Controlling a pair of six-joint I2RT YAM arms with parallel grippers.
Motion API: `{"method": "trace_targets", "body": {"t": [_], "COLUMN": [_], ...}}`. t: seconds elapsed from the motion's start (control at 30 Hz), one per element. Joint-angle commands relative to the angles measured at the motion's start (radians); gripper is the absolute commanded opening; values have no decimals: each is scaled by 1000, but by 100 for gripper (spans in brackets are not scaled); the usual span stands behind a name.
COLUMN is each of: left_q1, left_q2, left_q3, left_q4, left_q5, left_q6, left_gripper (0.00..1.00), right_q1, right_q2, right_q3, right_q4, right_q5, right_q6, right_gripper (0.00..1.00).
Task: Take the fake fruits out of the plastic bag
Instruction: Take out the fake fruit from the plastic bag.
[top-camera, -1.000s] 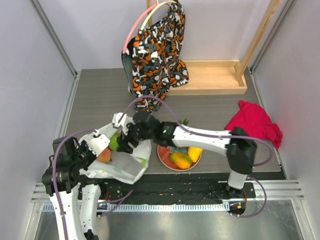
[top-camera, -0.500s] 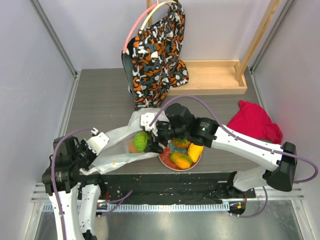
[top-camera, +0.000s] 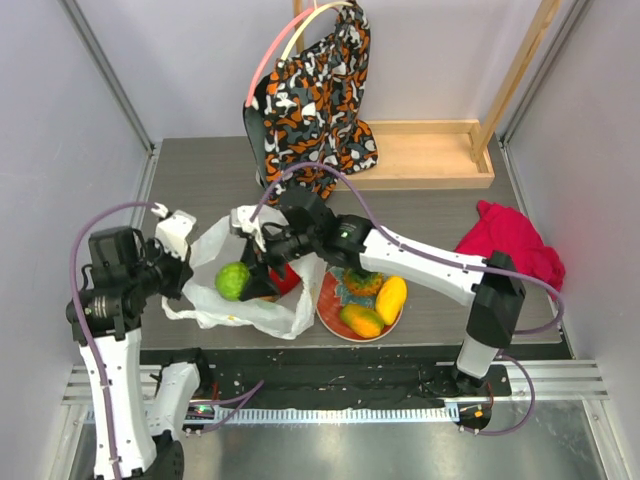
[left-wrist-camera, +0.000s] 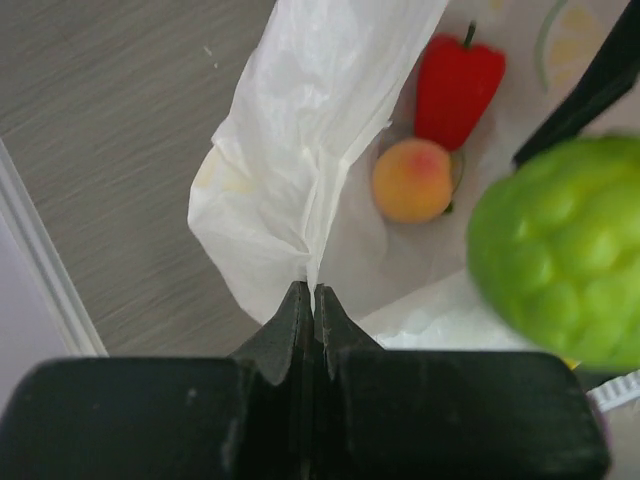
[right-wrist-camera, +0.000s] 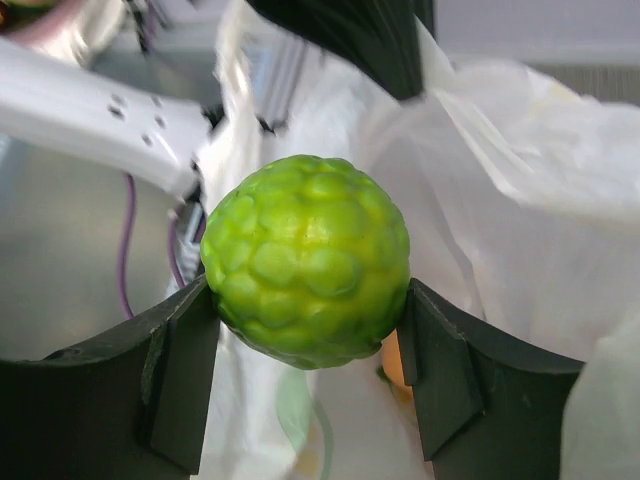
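While my left gripper (left-wrist-camera: 312, 300) pinches the crinkly translucent white plastic bag (left-wrist-camera: 300, 140) at its rim, my right gripper (right-wrist-camera: 307, 300) clasps a glossy, knobbly green fruit (right-wrist-camera: 305, 250) above the bag's open mouth.

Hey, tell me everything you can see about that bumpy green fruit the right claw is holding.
The bumpy green fruit is a round, glossy plastic ball, bright lime green, its skin covered in rounded knobs. No stem or leaf shows. It is clamped between the two black fingers of the right claw, one on each side. It hangs over the open mouth of the white plastic bag; whether it touches the film I cannot tell.
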Motion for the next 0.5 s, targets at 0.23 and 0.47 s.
{"method": "trace_targets", "body": {"t": [0.23, 0.47], "left_q1": [3, 26], "left_q2": [91, 135], "left_q3": [206, 265], "left_q4": [195, 285], "left_q5": [-89, -285], "left_q6": [-319, -386], "left_gripper": [0, 0], "right_q1": [-50, -172], "right_q2": [27, -86], "right_q3": [378, 213], "right_q4": [319, -21], "right_q5": [-279, -357], "right_q6": [534, 292], "right_gripper": [50, 51]}}
